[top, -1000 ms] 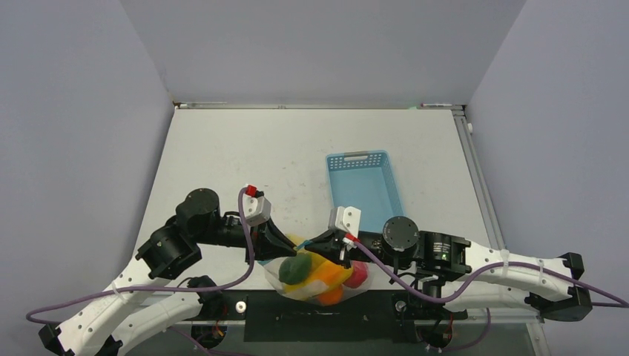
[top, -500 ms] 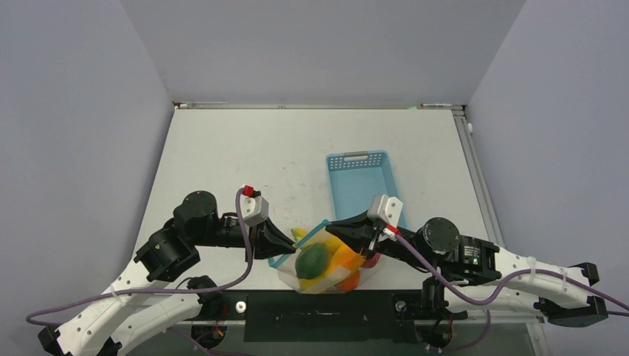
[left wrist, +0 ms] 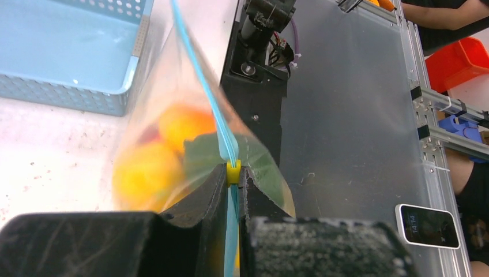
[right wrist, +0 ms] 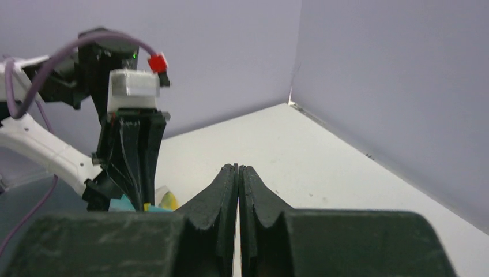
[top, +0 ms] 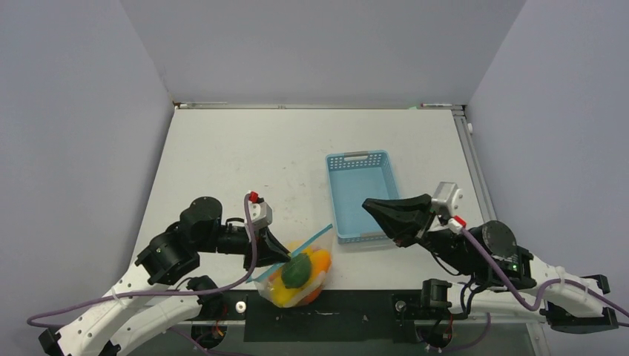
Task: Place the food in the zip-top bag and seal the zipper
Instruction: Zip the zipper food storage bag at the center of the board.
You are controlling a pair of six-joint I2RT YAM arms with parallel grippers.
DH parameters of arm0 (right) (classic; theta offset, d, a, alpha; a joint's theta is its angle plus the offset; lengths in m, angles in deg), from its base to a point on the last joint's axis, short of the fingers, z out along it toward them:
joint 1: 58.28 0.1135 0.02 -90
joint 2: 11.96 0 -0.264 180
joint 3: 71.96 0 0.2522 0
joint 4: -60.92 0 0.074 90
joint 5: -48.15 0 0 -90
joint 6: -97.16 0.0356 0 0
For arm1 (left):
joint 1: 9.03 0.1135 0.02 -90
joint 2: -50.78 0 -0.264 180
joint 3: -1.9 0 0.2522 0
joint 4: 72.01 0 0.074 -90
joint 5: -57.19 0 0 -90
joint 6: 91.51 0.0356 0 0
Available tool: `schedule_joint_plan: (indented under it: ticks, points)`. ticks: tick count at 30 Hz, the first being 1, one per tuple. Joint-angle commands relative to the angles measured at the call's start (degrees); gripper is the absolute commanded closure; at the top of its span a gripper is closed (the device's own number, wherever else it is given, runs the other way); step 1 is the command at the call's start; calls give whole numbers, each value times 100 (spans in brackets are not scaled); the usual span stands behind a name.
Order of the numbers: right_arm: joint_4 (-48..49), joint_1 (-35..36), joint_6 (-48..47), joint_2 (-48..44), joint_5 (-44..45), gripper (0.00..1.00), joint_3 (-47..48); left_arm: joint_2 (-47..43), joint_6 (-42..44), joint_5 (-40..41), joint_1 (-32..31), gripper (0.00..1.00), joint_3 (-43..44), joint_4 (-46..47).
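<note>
My left fingers (left wrist: 219, 183) pinch the zipper (left wrist: 202, 86) of the zip-top bag (left wrist: 167, 86) holding the food (left wrist: 147, 173); my right fingers (right wrist: 230, 173) are pressed together, empty.

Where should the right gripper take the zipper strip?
Probably the zipper at its free end nearest the basket, approached from the basket side, jaws across the flat strip. The left gripper clamps the other end, leaving that stretch straight and exposed.

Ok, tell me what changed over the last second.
The right pincer slid right off the zipper and now hangs shut near the light-blue basket. The zip-top bag shifted left. The left pincer stays clamped on the zipper; basket unmoved.
</note>
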Motion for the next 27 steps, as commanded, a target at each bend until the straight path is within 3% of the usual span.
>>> schedule_joint_plan:
  ticks: [1, 9, 19, 23, 27]
  points:
    - [265, -32, -45, -81, 263, 95, 290, -21, -127, -35, -20, 100, 110, 111]
    - [-240, -30, -8, 185, -72, 94, 555, 243, -85, -176, -27, 100, 286, 68]
    - [-948, -28, -122, 785, -589, 56, 877, 446, -79, -232, -22, 100, 422, -19]
    - [-1350, -28, -217, 1163, -994, 44, 1124, 592, -60, -304, -23, 100, 588, -108]
    - [-1684, -28, -383, 1495, -1428, 40, 1355, 739, 22, -277, -24, 100, 767, -280]
